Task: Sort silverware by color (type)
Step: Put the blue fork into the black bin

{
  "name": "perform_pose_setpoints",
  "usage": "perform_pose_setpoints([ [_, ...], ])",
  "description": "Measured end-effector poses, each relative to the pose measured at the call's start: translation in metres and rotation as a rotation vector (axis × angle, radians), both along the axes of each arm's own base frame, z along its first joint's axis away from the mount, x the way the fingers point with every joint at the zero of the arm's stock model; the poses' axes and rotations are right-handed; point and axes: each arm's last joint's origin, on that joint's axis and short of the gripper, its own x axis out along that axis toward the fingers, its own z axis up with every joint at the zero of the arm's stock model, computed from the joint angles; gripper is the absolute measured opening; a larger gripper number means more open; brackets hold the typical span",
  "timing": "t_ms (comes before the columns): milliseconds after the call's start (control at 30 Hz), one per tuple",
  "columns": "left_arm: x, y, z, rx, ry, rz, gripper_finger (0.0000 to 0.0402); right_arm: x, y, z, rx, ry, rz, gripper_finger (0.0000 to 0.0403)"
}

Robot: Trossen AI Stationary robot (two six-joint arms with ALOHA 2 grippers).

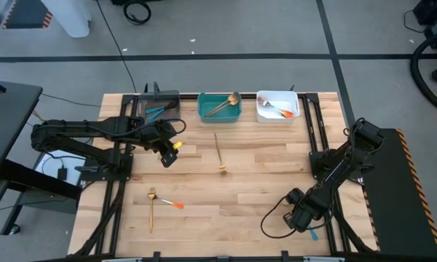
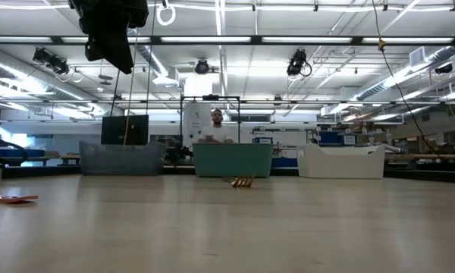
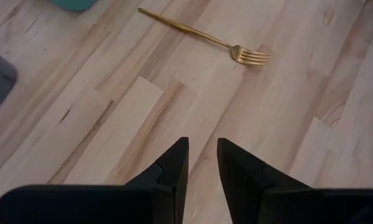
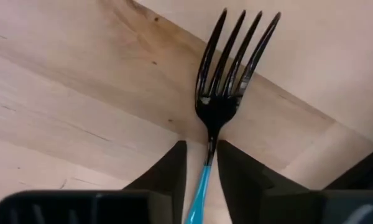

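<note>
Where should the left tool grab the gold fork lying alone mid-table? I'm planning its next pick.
Take the gold fork by its slim straight handle, near the middle, coming straight down from above with the fingers across the handle. It lies flat on the table, handle toward the bins, tines toward the near edge; nothing lies beside it. The left tool is close by, empty.

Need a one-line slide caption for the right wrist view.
Right gripper closing on the blue handle of a black-headed fork, tines pointing away over the wooden table.
</note>
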Motion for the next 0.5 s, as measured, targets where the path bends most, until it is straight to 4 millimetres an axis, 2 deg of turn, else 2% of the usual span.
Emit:
perform_pose_setpoints([
  [200, 0.000, 0.000, 0.000, 0.023, 0.006, -0.035, 0.0094, 0.004, -0.003, -0.001, 0.003, 0.004, -0.018, 0.0017],
  [500, 0.000, 0.000, 0.000, 0.022, 0.006, -0.034, 0.0094, 0.014, -0.005, 0.007, 0.020, -0.004, -0.033, 0.0007],
])
